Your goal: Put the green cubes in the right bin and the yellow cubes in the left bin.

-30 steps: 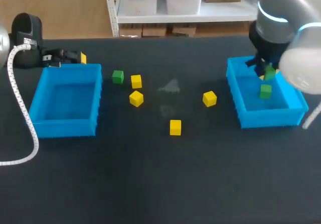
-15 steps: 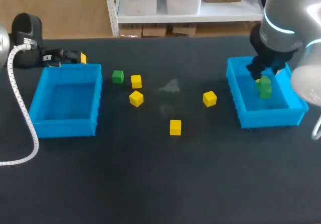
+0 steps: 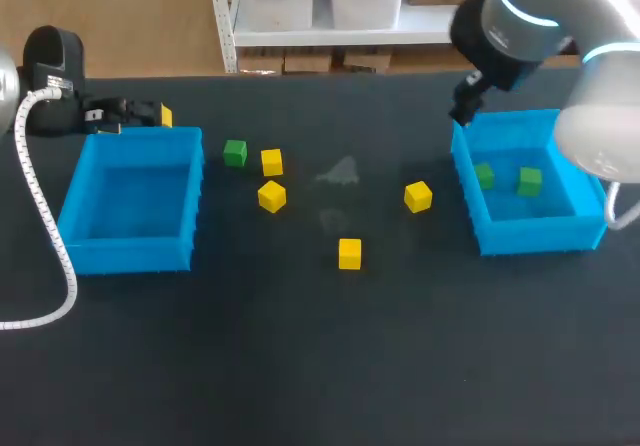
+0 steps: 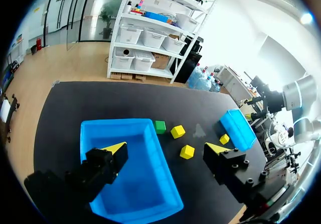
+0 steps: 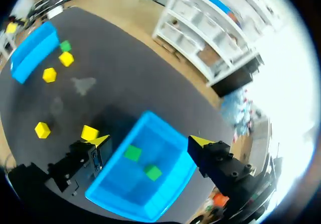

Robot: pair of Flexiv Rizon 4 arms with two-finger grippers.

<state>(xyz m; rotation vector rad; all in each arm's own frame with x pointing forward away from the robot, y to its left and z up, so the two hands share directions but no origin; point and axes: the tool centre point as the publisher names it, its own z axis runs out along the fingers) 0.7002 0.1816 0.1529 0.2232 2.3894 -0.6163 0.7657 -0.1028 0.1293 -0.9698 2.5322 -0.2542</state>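
The right blue bin [image 3: 527,234] holds two green cubes [image 3: 484,175] [image 3: 530,179]. My right gripper [image 3: 463,109] hangs above the bin's far left corner; in the right wrist view it [image 5: 150,140] is open and empty over the bin [image 5: 165,133], with both green cubes [image 5: 132,152] [image 5: 153,172] below. A third green cube [image 3: 235,152] lies by the left bin [image 3: 130,256]. Several yellow cubes lie between the bins, such as these [image 3: 271,197] [image 3: 349,253] [image 3: 418,197]. My left gripper [image 3: 150,115] sits behind the left bin, open [image 4: 165,147] and empty.
A white ribbed cable [image 3: 40,226] runs along the table's left side, beside the left bin. The black device [image 3: 55,76] at the far left corner is my left gripper. A pale smudge [image 3: 340,173] marks the table's middle.
My right gripper opened and let go of a green cube, which now lies in the right bin. The right arm then rose and moved left toward the bin's far corner.
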